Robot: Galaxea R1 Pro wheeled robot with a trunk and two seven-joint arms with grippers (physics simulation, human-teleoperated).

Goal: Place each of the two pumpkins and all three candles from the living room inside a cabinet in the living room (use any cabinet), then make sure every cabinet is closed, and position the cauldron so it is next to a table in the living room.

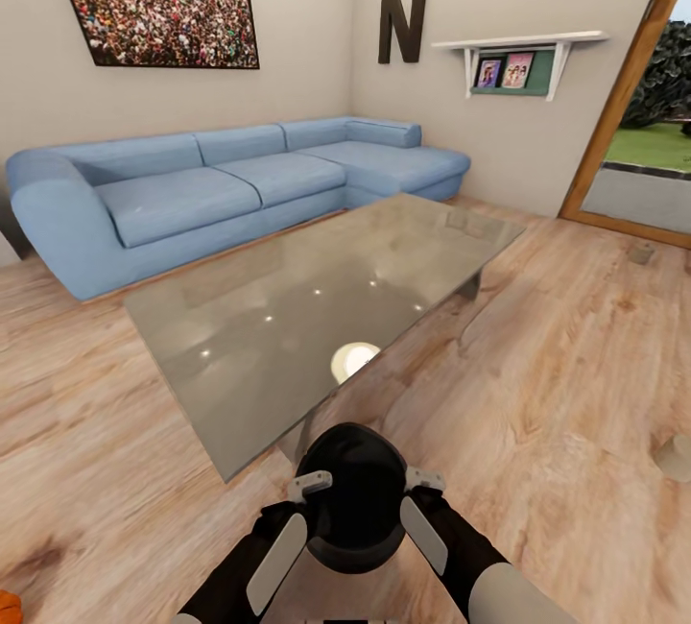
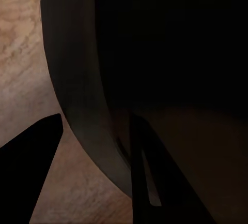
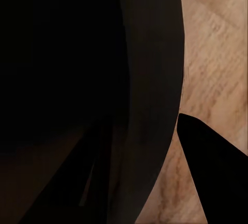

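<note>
The cauldron [image 1: 350, 499], a round black pot, hangs low in the head view, just off the near corner of the glass table [image 1: 288, 317]. My left gripper [image 1: 307, 488] and right gripper [image 1: 425, 483] hold opposite sides of its rim. In both wrist views the dark rim wall [image 2: 77, 105] [image 3: 155, 105] runs between two fingers, one inside and one outside the pot. On the floor at right stand two beige stubs that look like candles [image 1: 641, 252] [image 1: 677, 456]. An orange sliver, perhaps a pumpkin [image 1: 5, 607], shows at the bottom left corner. The cabinet is out of view.
A long blue corner sofa [image 1: 221, 182] runs behind the table along the back wall. A white wall shelf [image 1: 523, 53] hangs at right, beside a wood-framed glass door [image 1: 633, 115]. Wooden floor [image 1: 537, 355] lies to the right of the table.
</note>
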